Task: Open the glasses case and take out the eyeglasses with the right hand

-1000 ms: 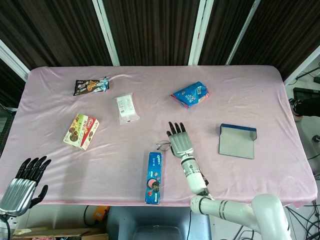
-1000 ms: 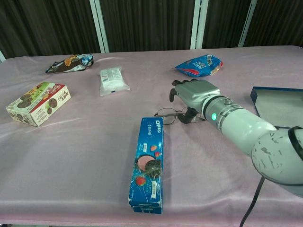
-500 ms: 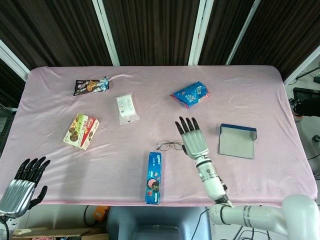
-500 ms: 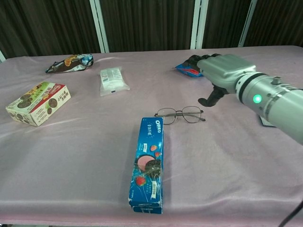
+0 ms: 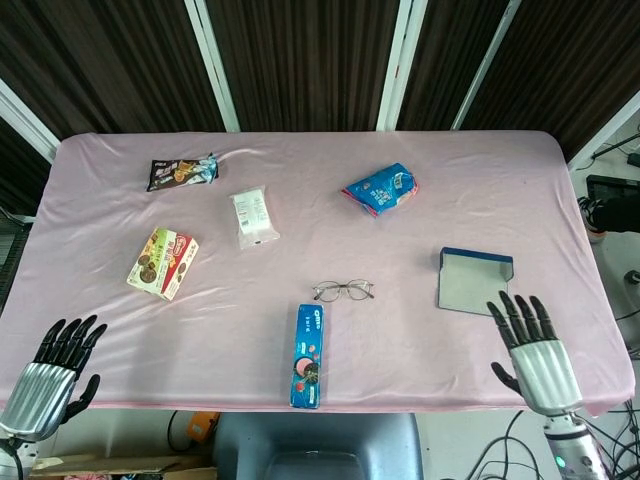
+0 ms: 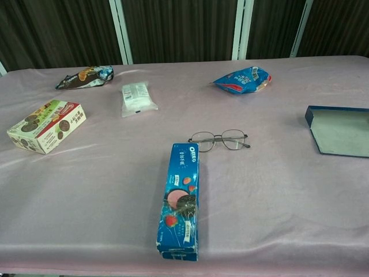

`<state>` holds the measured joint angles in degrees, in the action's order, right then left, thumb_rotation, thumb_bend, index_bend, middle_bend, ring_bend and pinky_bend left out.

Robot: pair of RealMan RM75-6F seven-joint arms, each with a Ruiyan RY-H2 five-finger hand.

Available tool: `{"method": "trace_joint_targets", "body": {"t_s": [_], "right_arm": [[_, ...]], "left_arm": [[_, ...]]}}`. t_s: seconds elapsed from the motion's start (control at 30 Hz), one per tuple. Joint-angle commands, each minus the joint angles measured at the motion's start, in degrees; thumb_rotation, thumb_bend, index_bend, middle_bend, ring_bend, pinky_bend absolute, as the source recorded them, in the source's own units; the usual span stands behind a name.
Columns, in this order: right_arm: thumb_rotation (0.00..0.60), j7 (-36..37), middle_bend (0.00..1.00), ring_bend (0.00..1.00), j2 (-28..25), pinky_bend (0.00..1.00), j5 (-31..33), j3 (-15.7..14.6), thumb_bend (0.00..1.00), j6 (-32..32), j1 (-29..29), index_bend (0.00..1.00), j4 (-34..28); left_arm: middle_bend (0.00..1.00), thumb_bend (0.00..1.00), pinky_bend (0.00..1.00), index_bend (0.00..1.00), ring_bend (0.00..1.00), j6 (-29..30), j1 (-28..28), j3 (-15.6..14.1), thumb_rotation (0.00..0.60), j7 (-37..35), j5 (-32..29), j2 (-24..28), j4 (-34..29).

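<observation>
Dark slatted panels with white posts behind; the desk (image 5: pixel 500 170) wears a pink cloth, a bit wrinkled.

Landmark is the eyeglasses (image 5: pixel 343 291), lying folded and lenses-down on the cloth near the middle of the desk, touching nothing. I read that as task essentially done: they're out of the case and set down in open space where either camera sees them.

Largest to smallest, all relative to the eyeglasses:
- Glasses case (image 5: pixel 474 283): one, blue with a grey inside, lying open to their right, well apart. Open and flat fits having been emptied.
- Oreo box (image 5: pixel 309 355): one, just in front of them toward me, long axis pointing at them, not touching.
- Cookie carton (image 5: pixel 162 263): one, well to the left.
- Blue snack bag (image 5: pixel 380 188): one, behind and slightly right.
- Dark snack bag (image 5: pixel 181 172): one, far back-left.
- Clear white pouch (image 5: pixel 255 217): one, behind-left.

The five snack items look like clutter, not task items.

Hands: two. Right hand (image 5: pixel 530 353) is at the near desk edge, right of the eyeglasses and just in front of the case, fingers spread, holding nothing. Left hand (image 5: pixel 48 375) is off the near left corner, fingers apart, also empty. Both only show in the head view.
</observation>
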<state>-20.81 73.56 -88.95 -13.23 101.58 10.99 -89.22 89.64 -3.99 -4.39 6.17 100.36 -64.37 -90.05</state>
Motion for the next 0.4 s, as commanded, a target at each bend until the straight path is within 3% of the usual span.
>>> {"method": "trace_joint_targets", "body": {"t_s": [0.03, 0.4], "right_arm": [[0.6, 9.59, 0.0, 0.0, -1.93, 0.0, 1.04, -0.16, 0.3, 2.93, -6.62, 0.03, 6.37], [0.6, 10.44, 0.0, 0.0, -3.7, 0.0, 2.17, 3.64, 0.29, -4.26, -6.71, 0.03, 4.91]], "left_arm": [[0.0, 0.43, 0.0, 0.0, 0.0, 0.66, 0.23, -0.16, 0.6, 0.41, 0.89, -0.61, 0.69], [0.0, 0.43, 0.0, 0.0, 0.0, 0.41, 0.38, -0.21, 0.6, 0.87, 0.59, -0.71, 0.43]]}}
